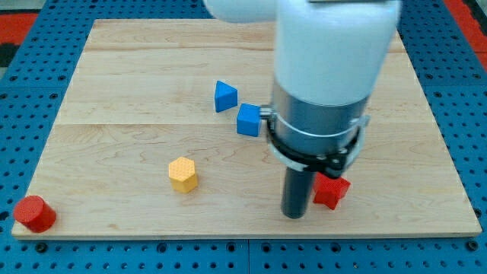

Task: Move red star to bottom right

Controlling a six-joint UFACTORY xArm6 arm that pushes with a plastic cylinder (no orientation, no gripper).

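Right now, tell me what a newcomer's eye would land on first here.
The bulky white and grey arm fills the view's upper middle, its dark rod ending at my tip near the board's bottom edge. The red star sits just right of the rod, seemingly touching. A red cylinder perches at the board's bottom-left corner.

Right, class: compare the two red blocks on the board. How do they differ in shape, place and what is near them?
The red star is angular and partly hidden; the red cylinder is rounded and fully visible. The red star sits toward the view's lower right; the red cylinder sits at the bottom left corner. My tip is right beside the red star, on the view's left of it; the red cylinder stands alone. Both are red and small.
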